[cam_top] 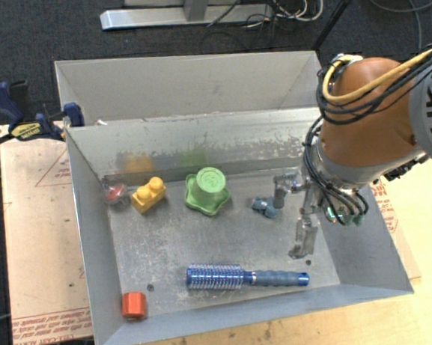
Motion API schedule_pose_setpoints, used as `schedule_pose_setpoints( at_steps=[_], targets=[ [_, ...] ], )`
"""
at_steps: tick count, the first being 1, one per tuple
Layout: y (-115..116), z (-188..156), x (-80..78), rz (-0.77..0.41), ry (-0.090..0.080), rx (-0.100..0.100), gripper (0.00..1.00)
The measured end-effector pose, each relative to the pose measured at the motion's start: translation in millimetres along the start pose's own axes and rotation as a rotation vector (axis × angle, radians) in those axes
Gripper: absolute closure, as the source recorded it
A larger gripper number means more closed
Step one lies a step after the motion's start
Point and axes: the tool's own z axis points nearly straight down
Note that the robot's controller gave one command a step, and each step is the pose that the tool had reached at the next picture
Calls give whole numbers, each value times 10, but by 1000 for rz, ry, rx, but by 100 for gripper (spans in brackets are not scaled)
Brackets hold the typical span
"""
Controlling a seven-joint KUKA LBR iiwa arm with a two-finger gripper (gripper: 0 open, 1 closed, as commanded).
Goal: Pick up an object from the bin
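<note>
Bare floor runs across the middle of the bin [169, 240]. A yellow toy [149, 194], green cup [207, 190] and small blue piece [263, 207] crowd the far side; 1 hairbrush [244, 277] bars the near side.

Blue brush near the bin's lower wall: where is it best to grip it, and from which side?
The brush is probably best taken by its smooth handle, coming straight down from above and closing across its width. It lies flat, and the handle is slimmer than the bristled head.
</note>
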Motion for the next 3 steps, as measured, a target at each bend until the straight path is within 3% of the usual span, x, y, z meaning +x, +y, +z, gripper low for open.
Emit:
schedule_pose_setpoints(
  at_steps=[1,2,3],
  targets=[
    [188,1032,288,-180,1,0,0],
    [552,1658,202,-191,-21,-1,0],
    [533,1649,239,-189,-8,0,100]
  ],
)
